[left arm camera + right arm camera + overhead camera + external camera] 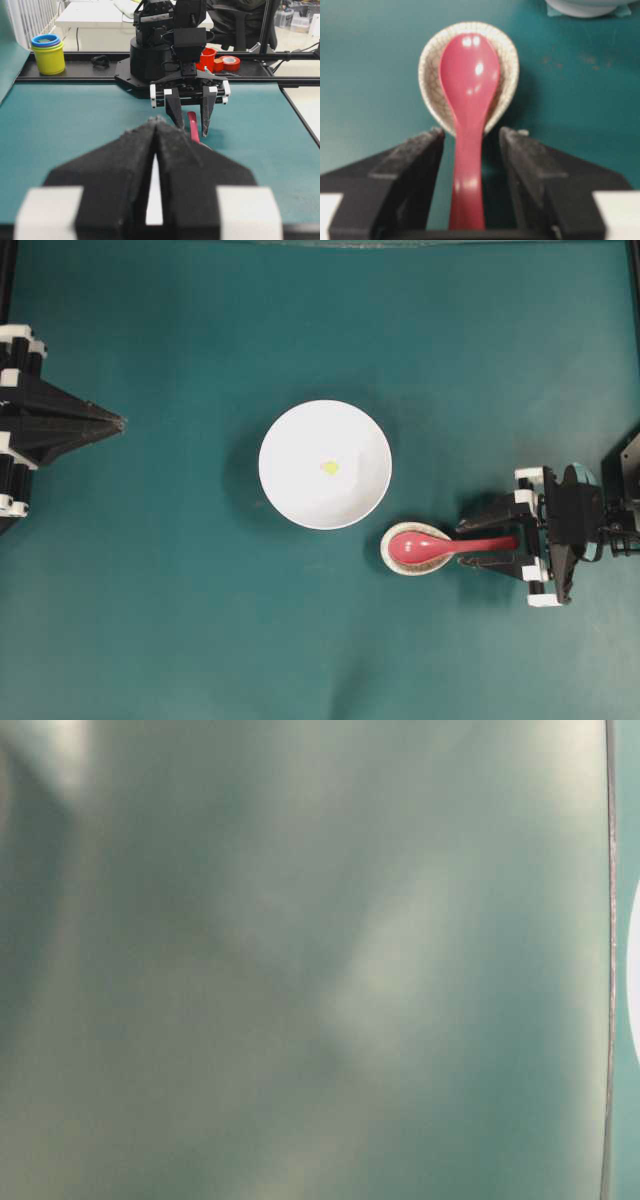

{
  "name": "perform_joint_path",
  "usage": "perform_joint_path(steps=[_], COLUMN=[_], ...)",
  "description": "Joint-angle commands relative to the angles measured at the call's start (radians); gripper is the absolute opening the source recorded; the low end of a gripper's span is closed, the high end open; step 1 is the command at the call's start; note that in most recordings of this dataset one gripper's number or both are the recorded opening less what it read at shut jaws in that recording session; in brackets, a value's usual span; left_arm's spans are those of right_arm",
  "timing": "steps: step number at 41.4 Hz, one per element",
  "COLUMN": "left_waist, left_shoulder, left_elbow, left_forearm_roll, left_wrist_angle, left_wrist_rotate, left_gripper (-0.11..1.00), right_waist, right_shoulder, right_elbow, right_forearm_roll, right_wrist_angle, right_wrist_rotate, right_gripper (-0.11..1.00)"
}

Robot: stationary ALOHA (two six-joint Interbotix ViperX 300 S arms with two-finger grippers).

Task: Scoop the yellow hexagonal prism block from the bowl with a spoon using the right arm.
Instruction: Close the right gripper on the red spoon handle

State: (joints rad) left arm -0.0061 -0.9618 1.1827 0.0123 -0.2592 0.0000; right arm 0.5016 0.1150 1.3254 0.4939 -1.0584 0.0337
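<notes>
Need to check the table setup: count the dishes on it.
2: the white bowl at the table's centre, holding the yellow block; the speckled spoon rest right of it, under the spoon.

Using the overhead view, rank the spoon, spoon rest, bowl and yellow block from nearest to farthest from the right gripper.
1. Spoon: handle between the right gripper's open fingers.
2. Spoon rest: under the scoop.
3. Bowl: table centre.
4. Yellow block: inside the bowl.
</notes>
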Motion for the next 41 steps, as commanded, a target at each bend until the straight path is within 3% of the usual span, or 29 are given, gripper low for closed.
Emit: perform_joint_path(steps=[1,41], left_waist=[0.0,0.0], left_shoulder=[0.009,0.012], left_elbow=[-0.018,-0.018], left_forearm_roll=[0.002,0.002], left_wrist_angle=[-0.012,-0.006], left_wrist_rotate=[0.0,0.0], left_gripper=[0.0,0.0], right_waist=[0.011,0.015], right_shoulder=[-0.008,-0.008], right_elbow=[0.002,0.0], right_forearm_roll=[0.003,-0.005], right_wrist_angle=[-0.012,-0.012], right_wrist_rotate=[0.002,-0.054], right_gripper=[0.56,0.56])
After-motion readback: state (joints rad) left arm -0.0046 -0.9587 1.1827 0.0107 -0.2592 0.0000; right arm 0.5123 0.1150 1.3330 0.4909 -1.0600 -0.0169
